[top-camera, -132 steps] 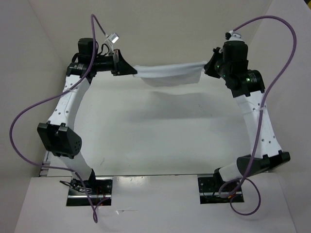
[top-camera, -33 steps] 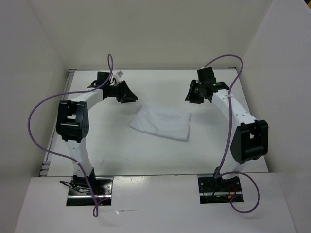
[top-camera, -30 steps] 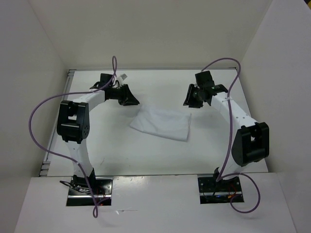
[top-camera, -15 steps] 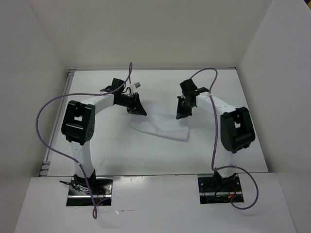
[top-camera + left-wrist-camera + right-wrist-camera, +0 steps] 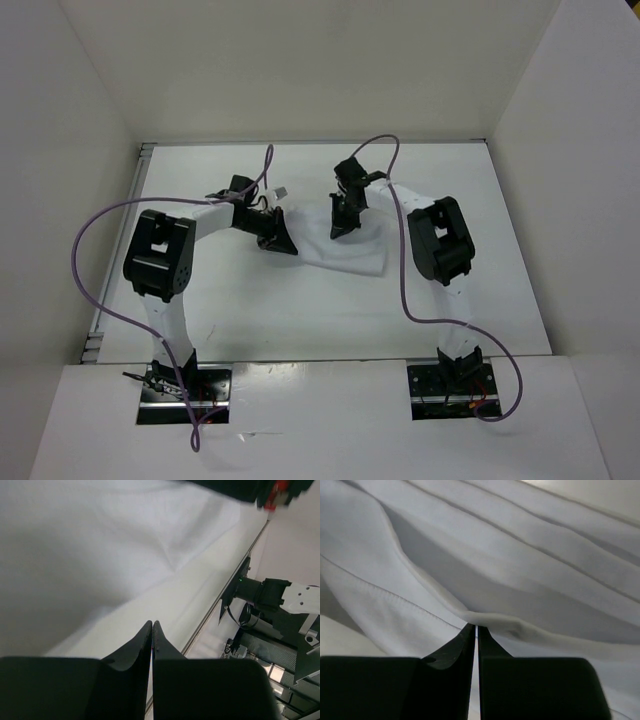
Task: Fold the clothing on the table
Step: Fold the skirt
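White clothing (image 5: 352, 248) lying on table (image 5: 300, 310), left pincer (image 5: 152, 626) clenched shut at its left edge, right pincer (image 5: 476, 627) pinching a fold of it

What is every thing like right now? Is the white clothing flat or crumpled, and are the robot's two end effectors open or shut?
clothing: lying on the table, creased into folds.
left end effector: shut, at the clothing's left edge; grip on cloth unclear.
right end effector: shut on a ridge of the clothing.

Thin white clothing (image 5: 352, 250), creased, apparently folded, lying mid table (image 5: 300, 310).
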Motion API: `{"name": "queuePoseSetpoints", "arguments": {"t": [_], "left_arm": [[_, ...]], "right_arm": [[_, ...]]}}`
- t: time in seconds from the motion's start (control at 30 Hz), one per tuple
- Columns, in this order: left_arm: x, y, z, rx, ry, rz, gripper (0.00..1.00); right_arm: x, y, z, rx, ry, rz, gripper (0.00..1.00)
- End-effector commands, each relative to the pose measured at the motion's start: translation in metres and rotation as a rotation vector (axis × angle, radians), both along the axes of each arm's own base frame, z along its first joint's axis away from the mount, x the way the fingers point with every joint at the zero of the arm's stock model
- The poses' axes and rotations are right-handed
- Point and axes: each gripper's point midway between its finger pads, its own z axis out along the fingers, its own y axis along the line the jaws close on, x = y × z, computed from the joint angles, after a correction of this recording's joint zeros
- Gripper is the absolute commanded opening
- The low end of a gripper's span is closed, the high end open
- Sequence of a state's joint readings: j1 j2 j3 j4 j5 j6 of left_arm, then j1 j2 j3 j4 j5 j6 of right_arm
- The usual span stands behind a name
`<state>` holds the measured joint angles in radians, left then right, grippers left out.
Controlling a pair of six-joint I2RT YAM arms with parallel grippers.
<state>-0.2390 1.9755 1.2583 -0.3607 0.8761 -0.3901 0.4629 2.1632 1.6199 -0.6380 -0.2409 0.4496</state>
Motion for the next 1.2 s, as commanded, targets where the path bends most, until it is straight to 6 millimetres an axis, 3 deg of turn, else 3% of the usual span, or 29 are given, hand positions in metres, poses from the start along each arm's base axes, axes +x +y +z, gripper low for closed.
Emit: {"name": "queuePoseSetpoints", "arguments": {"t": [0.0, 0.17, 0.27, 0.33, 0.4, 0.47, 0.5, 0.53, 0.7, 0.83, 1.07, 1.17], "left_arm": [[-0.005, 0.000, 0.021, -0.013, -0.081, -0.028, 0.06], [-0.013, 0.003, 0.011, 0.005, -0.062, -0.036, 0.06], [-0.015, 0.005, 0.007, 0.015, -0.055, -0.032, 0.06], [-0.013, 0.007, 0.004, 0.038, -0.061, -0.022, 0.06], [-0.012, 0.008, 0.003, 0.047, -0.062, -0.018, 0.06], [-0.005, 0.008, 0.011, 0.053, -0.090, -0.012, 0.06], [0.001, 0.008, 0.016, 0.061, -0.109, -0.005, 0.06], [0.003, 0.007, 0.020, 0.061, -0.113, -0.005, 0.06], [0.015, 0.005, 0.025, 0.065, -0.141, -0.006, 0.06], [0.015, 0.005, 0.015, 0.072, -0.112, -0.007, 0.06], [0.017, 0.009, 0.014, 0.077, -0.095, 0.001, 0.06], [0.017, 0.013, 0.014, 0.079, -0.085, 0.010, 0.06]], "right_arm": [[0.045, -0.016, 0.007, -0.071, -0.122, -0.049, 0.09], [0.082, -0.033, 0.020, -0.115, -0.224, -0.098, 0.11], [0.084, -0.030, 0.026, -0.081, -0.227, -0.070, 0.12], [0.082, -0.030, 0.044, -0.066, -0.263, -0.045, 0.16], [0.083, -0.029, 0.057, -0.055, -0.302, -0.018, 0.36], [0.082, -0.032, 0.062, -0.075, -0.330, 0.036, 0.46], [0.088, -0.030, 0.075, -0.074, -0.356, 0.050, 0.47], [0.087, -0.030, 0.063, -0.089, -0.335, 0.091, 0.47], [0.091, -0.019, 0.065, -0.038, -0.356, 0.223, 0.47], [0.084, -0.008, 0.063, 0.013, -0.347, 0.354, 0.47], [0.071, 0.001, 0.026, 0.067, -0.265, 0.469, 0.47], [0.071, 0.003, 0.018, 0.073, -0.255, 0.482, 0.42]]}}
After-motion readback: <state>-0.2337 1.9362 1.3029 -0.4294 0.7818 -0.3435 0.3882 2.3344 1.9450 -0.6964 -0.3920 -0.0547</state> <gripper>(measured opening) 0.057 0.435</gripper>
